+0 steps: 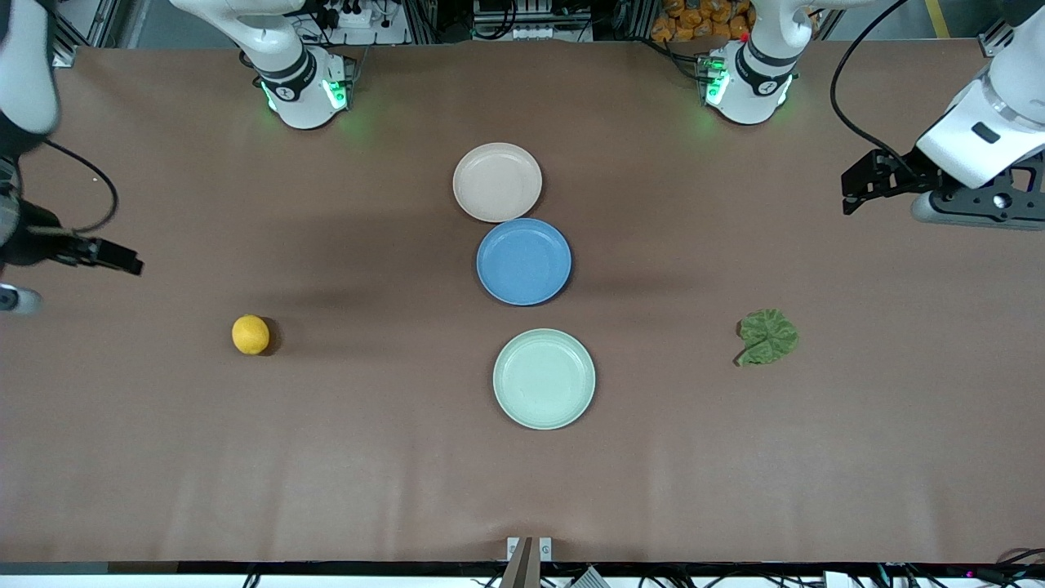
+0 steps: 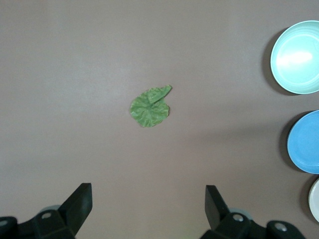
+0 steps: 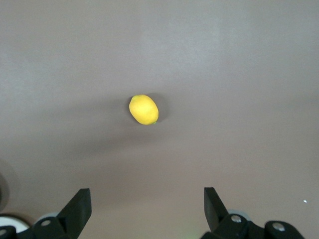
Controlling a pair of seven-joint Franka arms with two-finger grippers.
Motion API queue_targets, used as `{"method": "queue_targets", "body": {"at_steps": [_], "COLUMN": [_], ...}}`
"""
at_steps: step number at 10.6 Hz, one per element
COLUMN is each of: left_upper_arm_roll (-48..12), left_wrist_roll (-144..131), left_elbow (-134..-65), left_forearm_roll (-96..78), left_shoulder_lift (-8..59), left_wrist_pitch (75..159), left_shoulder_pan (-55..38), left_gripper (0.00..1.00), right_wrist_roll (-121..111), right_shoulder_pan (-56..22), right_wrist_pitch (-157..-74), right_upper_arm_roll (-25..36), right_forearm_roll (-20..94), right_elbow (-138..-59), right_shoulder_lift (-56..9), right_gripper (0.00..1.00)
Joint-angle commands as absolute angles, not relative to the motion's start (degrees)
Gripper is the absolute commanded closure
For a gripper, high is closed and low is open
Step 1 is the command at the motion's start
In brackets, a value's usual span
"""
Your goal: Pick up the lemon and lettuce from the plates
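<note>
We judge picking done: lemon (image 1: 251, 335) and lettuce (image 1: 768, 336) lie on the worktop (image 1: 163, 457), plates (image 1: 544, 378) bare; left hand (image 2: 148, 206) and right hand (image 3: 147, 205) hang released, empty, at the worktop's ends.

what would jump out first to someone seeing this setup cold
Three empty plates line the table's middle: the beige-pink plate nearest the bases, the blue plate next, the mint green plate nearest the front camera. The lemon lies on bare cloth toward the right arm's end, the lettuce toward the left arm's. The left gripper and right gripper hang open above them.
</note>
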State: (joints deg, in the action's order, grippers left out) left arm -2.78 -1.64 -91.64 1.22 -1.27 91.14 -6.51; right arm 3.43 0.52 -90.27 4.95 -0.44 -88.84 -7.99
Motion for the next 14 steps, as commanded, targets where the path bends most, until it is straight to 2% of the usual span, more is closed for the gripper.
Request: {"method": "queue_targets", "body": {"at_steps": [1,7,14], "left_upper_arm_roll": [-2.99,-3.08,-2.90], "left_wrist_roll": [-1.66,-3.78,-3.43], "left_elbow": [-89.56,-89.56,-89.47], "left_forearm_roll": [1.14,1.05,1.05], "left_shoulder_lift": [0.09,-0.09,-0.09], "left_wrist_pitch": [89.74,89.74,89.74], "left_shoulder_pan": [-6.50,-5.80,-5.80], "left_gripper": [0.00,0.00,0.00], "right_wrist_roll": [3.08,3.34,3.52], "right_shoulder_pan": [-0.26,-0.79,-0.88], "right_wrist_pitch": [-86.05,-85.61,-85.43], "right_upper_arm_roll": [5.54,5.27,5.10], "right_forearm_roll": [-1.41,-0.71,-0.53], "right_elbow": [-85.43,-84.99,-85.61], "right_shoulder_lift": [-5.20,1.05,1.32], "right_gripper": [0.00,0.00,0.00]}}
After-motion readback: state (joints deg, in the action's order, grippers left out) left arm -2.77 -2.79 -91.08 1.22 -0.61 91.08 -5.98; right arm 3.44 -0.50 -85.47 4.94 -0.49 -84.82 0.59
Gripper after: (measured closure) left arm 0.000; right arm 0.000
